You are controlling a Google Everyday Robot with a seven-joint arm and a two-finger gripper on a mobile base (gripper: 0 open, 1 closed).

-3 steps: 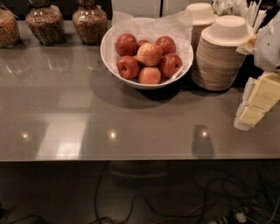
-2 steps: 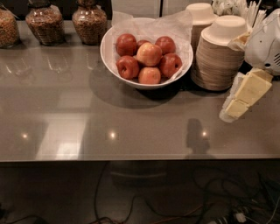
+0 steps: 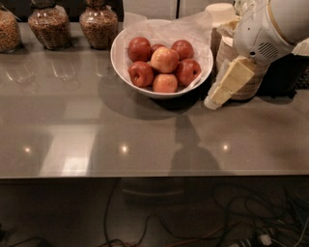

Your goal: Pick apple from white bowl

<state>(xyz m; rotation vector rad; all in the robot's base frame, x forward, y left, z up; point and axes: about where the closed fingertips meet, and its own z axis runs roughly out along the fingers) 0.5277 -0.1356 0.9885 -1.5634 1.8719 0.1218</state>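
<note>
The white bowl (image 3: 117,61), lined with crinkled white paper, stands at the back middle of the grey counter (image 3: 96,130). It holds several red and yellow-red apples (image 3: 164,60). My gripper (image 3: 212,102) hangs from the white arm (image 3: 270,26) at the upper right. It slants down and to the left, and its cream tip is just outside the bowl's right rim, well above the counter. It holds nothing that I can see.
A stack of tan paper bowls (image 3: 241,88) stands right of the white bowl, partly behind my arm, with a white cup stack (image 3: 219,12) behind it. Glass jars of grains (image 3: 46,24) line the back left. Cables lie on the floor below the front edge.
My arm and gripper have moved left and a little up, from the counter's right edge to just beside the bowl's right rim. The bowl and apples have not moved.
</note>
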